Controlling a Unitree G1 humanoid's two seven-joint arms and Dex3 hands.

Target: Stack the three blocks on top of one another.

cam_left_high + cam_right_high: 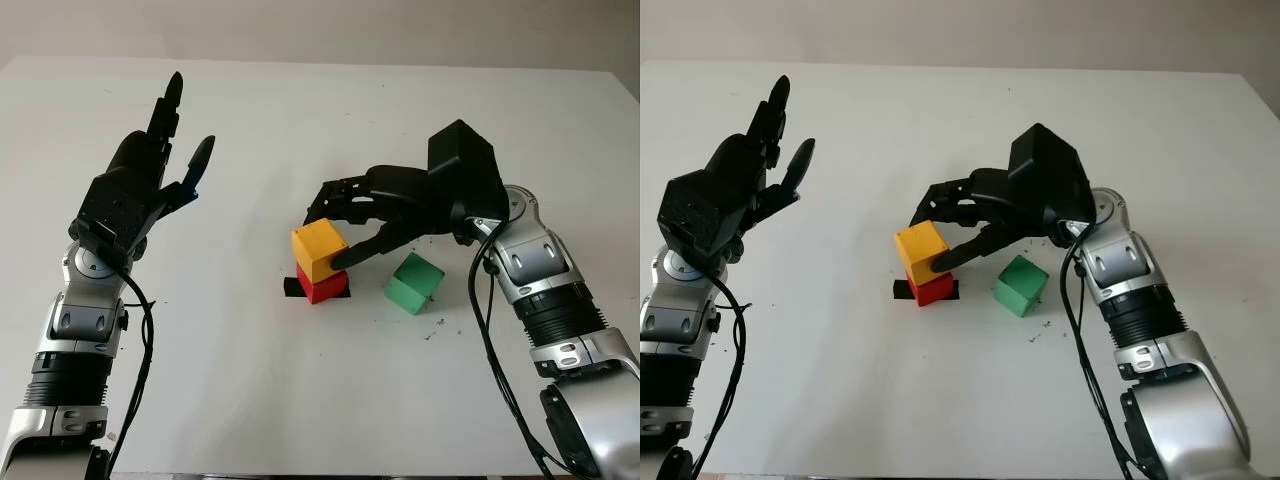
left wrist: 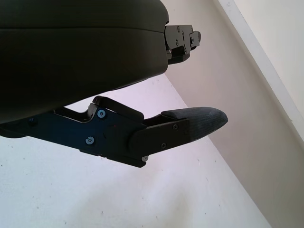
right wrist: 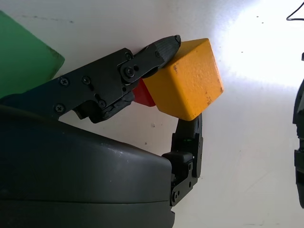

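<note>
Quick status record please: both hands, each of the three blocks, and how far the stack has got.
right hand: at table centre, fingers closed on the yellow block
left hand: open, raised above the table's left side, holding nothing
yellow block: on top of the red block, sitting skewed to it
red block: on the table, over a black marker
green block: on the table, right of the stack, apart from it, untouched
stack progress: two of three; green not yet placed
table: white

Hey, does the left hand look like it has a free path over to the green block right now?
Probably not. The left hand is open, raised at the table's far left, and the yellow block on the red block, gripped by the right hand, stands between it and the green block.
</note>
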